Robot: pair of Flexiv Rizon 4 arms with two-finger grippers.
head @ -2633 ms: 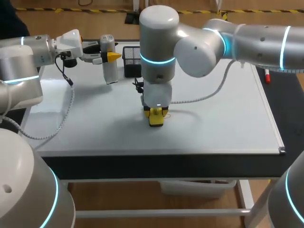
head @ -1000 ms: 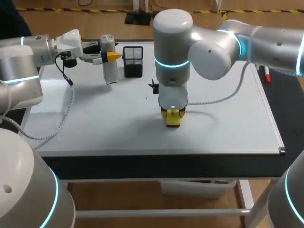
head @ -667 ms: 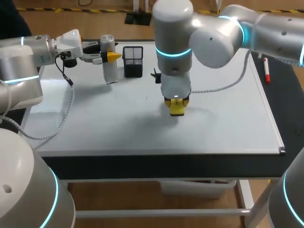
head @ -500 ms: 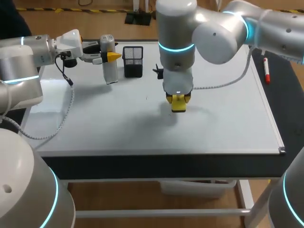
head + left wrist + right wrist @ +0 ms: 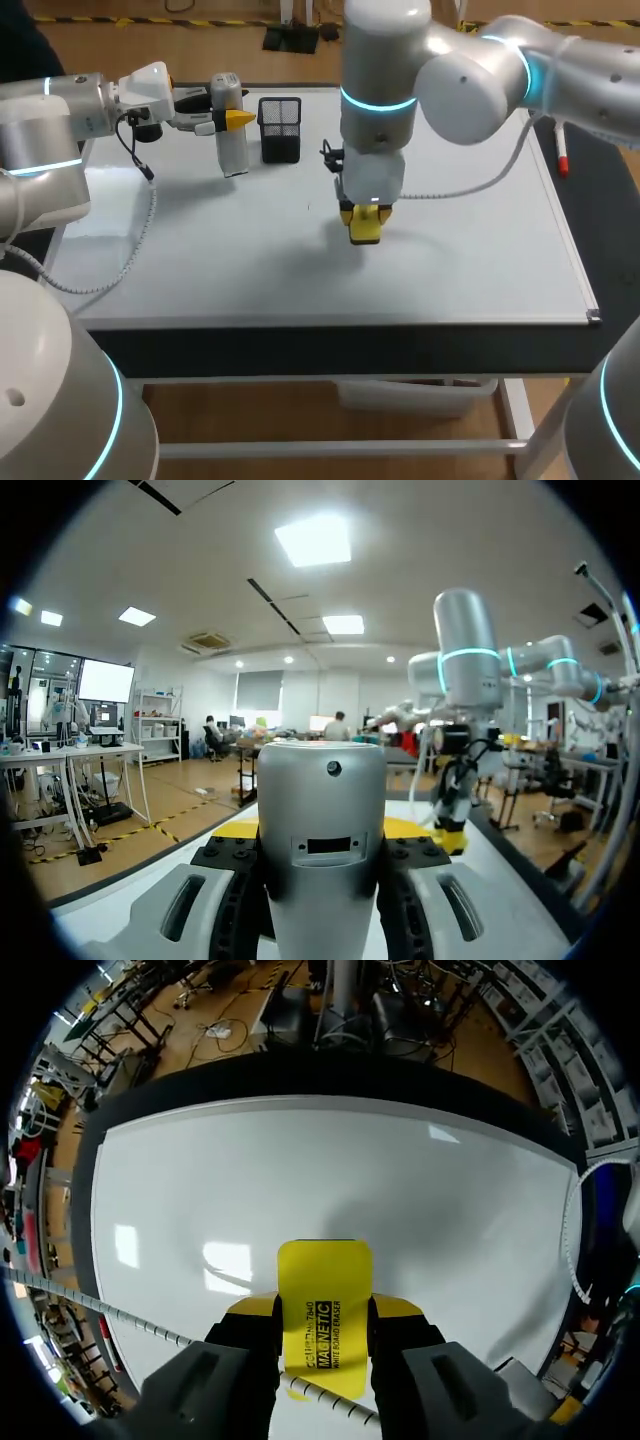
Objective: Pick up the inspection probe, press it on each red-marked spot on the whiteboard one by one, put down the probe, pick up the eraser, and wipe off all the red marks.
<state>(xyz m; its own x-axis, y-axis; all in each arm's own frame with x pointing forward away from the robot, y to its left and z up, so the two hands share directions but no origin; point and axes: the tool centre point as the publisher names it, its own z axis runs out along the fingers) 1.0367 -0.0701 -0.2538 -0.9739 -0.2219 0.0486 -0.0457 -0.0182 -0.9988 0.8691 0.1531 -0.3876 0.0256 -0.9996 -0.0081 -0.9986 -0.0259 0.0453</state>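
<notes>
The black mesh basket [image 5: 280,128] stands at the far edge of the whiteboard [image 5: 460,270]. Just to its left, the left gripper [image 5: 232,121] is clamped on the inspection probe [image 5: 231,155], a pale upright cylinder pinched between both fingers and held above the board. In the left wrist view the probe fills the middle and hides only a small part of what lies ahead.

In front of the basket and a little to its right, the right gripper [image 5: 365,213] points straight down with its fingers closed from two sides on the yellow eraser [image 5: 365,231]. The eraser is lifted clear of the board. The right arm's thick wrist link [image 5: 378,90] rises just right of the basket and covers the board behind it. A pale cable [image 5: 470,180] loops from that arm over the board. Far right of the basket, off the board's edge, lies a red marker [image 5: 562,160].
</notes>
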